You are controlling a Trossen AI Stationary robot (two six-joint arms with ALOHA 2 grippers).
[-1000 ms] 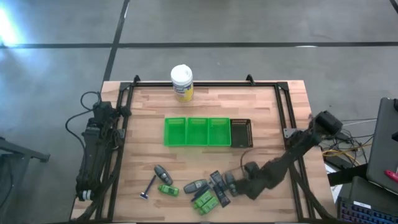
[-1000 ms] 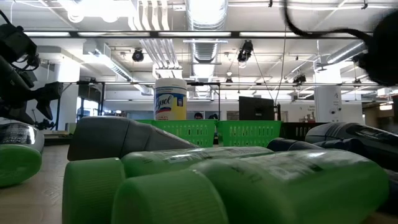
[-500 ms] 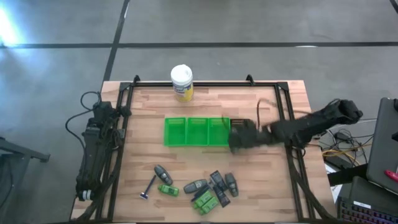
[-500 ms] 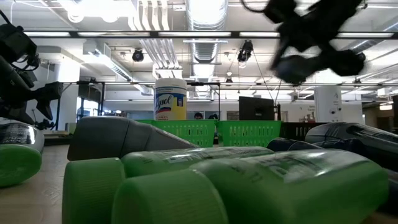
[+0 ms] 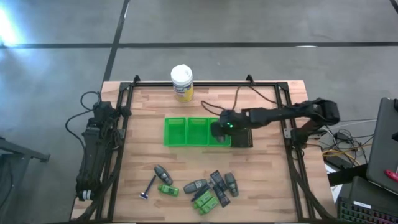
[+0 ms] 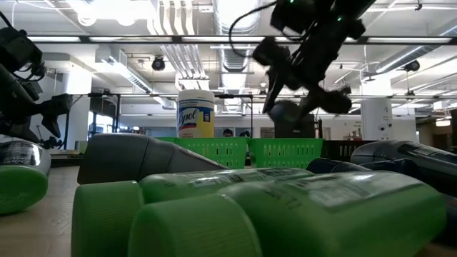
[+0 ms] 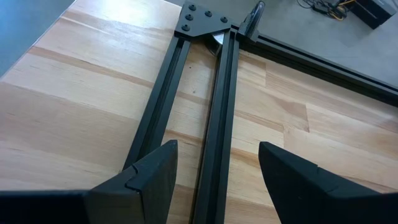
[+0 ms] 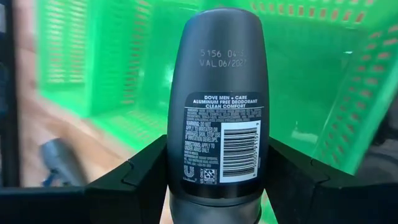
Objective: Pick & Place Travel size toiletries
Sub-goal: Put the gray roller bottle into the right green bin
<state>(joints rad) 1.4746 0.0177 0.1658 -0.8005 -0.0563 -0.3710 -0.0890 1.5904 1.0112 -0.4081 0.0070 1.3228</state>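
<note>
The right gripper (image 8: 214,186) has a dark grey deodorant (image 8: 214,99) pinched between its two fingers (image 8: 134,177), label side facing the wrist camera. You can read "Dove Men + Care" and a barcode on it. It's hanging in the air over the green tray (image 5: 198,131), above the right-hand green compartment, with the green mesh filling most of the right wrist view behind it. From above, the gripper (image 5: 219,128) sits right at the seam between the green tray and the dark tray (image 5: 242,133) that touches its right end. In the low view the gripper (image 6: 289,107) is up above the tray rims with a rounded grey thing at its tip, which looks like the same deodorant.

The rest of the toiletries (image 5: 217,183) are on the table (image 5: 267,186) near the front edge, well apart from the tray: a cluster of grey bottles and green bottles (image 5: 204,200) bunched together, touching or nearly so. Off to the left are another grey bottle (image 5: 163,172), a green bottle (image 5: 168,189) and a razor (image 5: 150,187).

The jar (image 5: 181,82) with the white lid and yellow label stands upright at the back edge.

The left arm (image 5: 96,146) is parked along the left side of the table, and its fingers (image 7: 149,177) are spread apart with nothing between them, looking down at the black frame rails (image 7: 214,106).
</note>
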